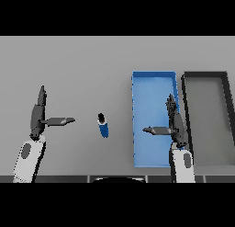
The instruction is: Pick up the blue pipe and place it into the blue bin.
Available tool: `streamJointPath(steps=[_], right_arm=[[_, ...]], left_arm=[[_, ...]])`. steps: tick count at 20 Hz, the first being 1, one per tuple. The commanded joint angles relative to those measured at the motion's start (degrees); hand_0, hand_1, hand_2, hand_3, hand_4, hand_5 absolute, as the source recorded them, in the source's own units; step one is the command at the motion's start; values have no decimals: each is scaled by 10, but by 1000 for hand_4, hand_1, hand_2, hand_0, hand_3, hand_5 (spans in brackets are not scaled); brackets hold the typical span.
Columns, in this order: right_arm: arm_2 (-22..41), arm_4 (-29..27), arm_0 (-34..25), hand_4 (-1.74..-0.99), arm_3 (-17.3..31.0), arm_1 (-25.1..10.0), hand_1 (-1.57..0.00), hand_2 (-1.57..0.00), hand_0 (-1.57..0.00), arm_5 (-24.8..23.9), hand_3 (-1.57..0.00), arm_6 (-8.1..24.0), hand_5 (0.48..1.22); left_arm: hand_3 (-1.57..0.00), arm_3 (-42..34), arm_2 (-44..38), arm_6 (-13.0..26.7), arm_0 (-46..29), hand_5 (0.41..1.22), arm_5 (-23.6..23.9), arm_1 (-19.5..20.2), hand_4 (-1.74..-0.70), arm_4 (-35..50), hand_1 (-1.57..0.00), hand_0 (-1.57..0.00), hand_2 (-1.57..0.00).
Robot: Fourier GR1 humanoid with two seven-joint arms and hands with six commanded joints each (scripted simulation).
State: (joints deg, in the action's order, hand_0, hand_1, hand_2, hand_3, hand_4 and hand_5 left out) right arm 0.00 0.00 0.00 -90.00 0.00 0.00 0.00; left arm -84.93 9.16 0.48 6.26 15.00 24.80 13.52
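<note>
A short blue pipe [103, 125] with a dark end lies on the grey table, just left of the blue bin [152, 78]. My right hand [175, 122] hovers over the bin's right side, fingers straight and thumb pointing left, holding nothing. My left hand [37, 115] stands open at the left of the table, its thumb pointing right toward the pipe, well apart from it.
A dark grey bin [205, 75] sits right beside the blue bin on its right. The table [82, 65] stretches bare behind and to the left of the pipe.
</note>
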Motion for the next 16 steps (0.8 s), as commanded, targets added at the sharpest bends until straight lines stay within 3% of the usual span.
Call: streamJointPath(steps=[1,6,7,8,9,12,16], right_arm=[[-1,-1,-1,-1210,1,-1,1,1,1,0,1,1,594],[-8,-5,-13,-1210,13,-5,1,1,1,2,1,2,594],[12,41,-10,-1210,-3,-49,1,1,1,13,1,-23,594],[33,72,7,-1206,-19,-69,1,1,1,22,1,-47,592],[43,93,4,-1198,-22,-79,1,1,1,22,1,-44,589],[58,115,20,-1190,-38,-91,1,1,1,28,1,-52,586],[62,117,20,-1181,-46,-96,1,1,1,32,1,-36,580]], left_arm=[[1,1,0,-2,1,594,1,-1,-967,0,1,1,1],[1,12,3,-1,12,594,1,-7,-967,-4,1,1,1],[1,7,23,-25,12,594,-68,35,-967,-7,1,1,1],[1,14,31,-41,15,595,-116,64,-969,-5,1,1,1],[1,22,35,-50,16,596,-148,80,-970,-2,1,1,1],[1,30,40,-67,22,597,-185,100,-968,-2,1,1,1],[1,-13,58,-102,-9,586,-224,119,-970,3,1,1,1]])
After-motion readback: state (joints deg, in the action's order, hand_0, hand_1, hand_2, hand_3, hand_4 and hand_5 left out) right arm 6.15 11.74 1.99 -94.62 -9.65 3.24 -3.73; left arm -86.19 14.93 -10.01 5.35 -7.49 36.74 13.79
